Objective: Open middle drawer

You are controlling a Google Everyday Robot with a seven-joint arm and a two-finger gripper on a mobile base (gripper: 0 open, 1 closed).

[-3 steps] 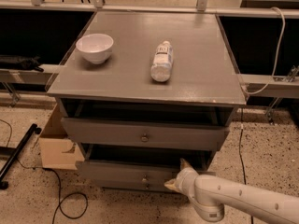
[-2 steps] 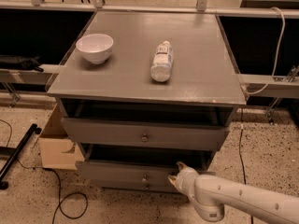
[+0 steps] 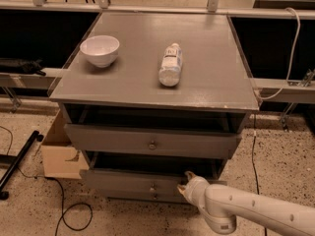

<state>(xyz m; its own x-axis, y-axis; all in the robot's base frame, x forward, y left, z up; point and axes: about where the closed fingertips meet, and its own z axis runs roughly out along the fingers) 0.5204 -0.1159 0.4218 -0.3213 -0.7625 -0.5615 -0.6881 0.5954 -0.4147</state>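
The grey cabinet has three tiers. The middle drawer [image 3: 123, 181] is the second tier, with a small round knob [image 3: 152, 186] at its centre, and it stands out a little from the cabinet with a dark gap above it. My gripper [image 3: 183, 181], on the end of the white arm [image 3: 246, 213] coming in from the lower right, is at the upper edge of the middle drawer's front, just right of the knob. The top drawer [image 3: 113, 139] above it also stands slightly open. Only a strip of the lowest drawer [image 3: 133, 196] shows.
A white bowl [image 3: 100, 49] and a plastic bottle lying on its side [image 3: 171, 64] rest on the cabinet top [image 3: 216, 77]. A cardboard box [image 3: 59, 156] sits on the floor at the cabinet's left. Cables [image 3: 74, 215] trail on the speckled floor.
My gripper has stayed in about the same place at the middle drawer's front. The drawers, bowl and bottle have not visibly shifted.
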